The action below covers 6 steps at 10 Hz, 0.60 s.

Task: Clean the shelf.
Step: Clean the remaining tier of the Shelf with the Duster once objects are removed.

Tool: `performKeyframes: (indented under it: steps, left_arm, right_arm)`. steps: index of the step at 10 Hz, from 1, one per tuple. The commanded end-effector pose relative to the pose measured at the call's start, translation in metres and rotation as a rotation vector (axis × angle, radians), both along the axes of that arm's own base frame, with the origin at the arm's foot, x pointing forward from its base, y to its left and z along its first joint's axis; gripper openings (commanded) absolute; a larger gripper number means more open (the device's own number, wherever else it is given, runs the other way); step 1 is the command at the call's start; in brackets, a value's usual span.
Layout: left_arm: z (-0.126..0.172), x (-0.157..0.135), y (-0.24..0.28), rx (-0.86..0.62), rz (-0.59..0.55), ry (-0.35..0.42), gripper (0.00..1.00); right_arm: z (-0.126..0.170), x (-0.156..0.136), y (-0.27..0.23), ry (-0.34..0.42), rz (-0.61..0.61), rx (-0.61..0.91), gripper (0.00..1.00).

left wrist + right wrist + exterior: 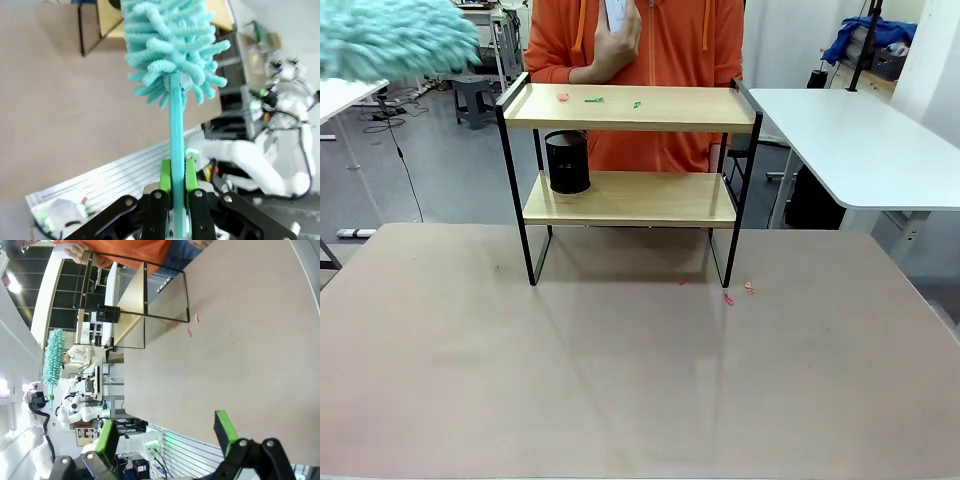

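Observation:
The shelf (630, 108) stands at the table's far middle, two wooden boards in a black frame. Small pink and green scraps (594, 99) lie on its top board, and a black cup (567, 162) sits on the lower one. My left gripper (177, 172) is shut on the thin handle of a teal fluffy duster (170, 45). The duster's head (390, 40) hangs high at the far left, apart from the shelf. My right gripper (167, 432) is open and holds nothing, above the table's near edge, with the shelf (135, 295) farther off.
A person in an orange hoodie (660, 40) stands right behind the shelf, one hand (615, 45) raised at the chest. Pink scraps (728, 298) lie on the brown table (640, 380) by the shelf's right legs. White tables (860, 140) stand at the right and far left.

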State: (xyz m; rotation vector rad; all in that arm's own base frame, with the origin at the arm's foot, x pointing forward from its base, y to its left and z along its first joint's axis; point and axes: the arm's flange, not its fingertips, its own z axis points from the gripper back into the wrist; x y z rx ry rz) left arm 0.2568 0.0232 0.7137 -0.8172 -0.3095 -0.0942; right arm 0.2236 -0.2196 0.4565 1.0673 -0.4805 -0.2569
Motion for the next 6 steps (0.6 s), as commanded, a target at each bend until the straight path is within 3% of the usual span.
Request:
performKeyframes:
  steps: [1, 3, 4, 5, 6]
  left_arm:
    - [-0.001, -0.014, 0.038, -0.034, 0.056, -0.041, 0.12]
    - [-0.001, -0.014, 0.038, -0.034, 0.056, -0.041, 0.12]
    - [0.0, 0.0, 0.008, -0.007, 0.015, -0.004, 0.12]
    - [-0.008, -0.008, -0.001, -0.032, 0.11, -0.027, 0.12]
    - [-0.001, 0.0, -0.015, -0.042, 0.131, -0.064, 0.12]
  right_arm:
    - [-0.001, 0.001, 0.003, -0.034, 0.004, 0.004, 1.0]
    - [-0.001, 0.001, 0.003, -0.034, 0.004, 0.004, 1.0]
    - [-0.001, 0.001, 0.003, -0.034, 0.004, 0.004, 1.0]
    - [-0.001, 0.001, 0.003, -0.034, 0.004, 0.004, 1.0]
    - [-0.001, 0.001, 0.003, -0.034, 0.004, 0.004, 1.0]
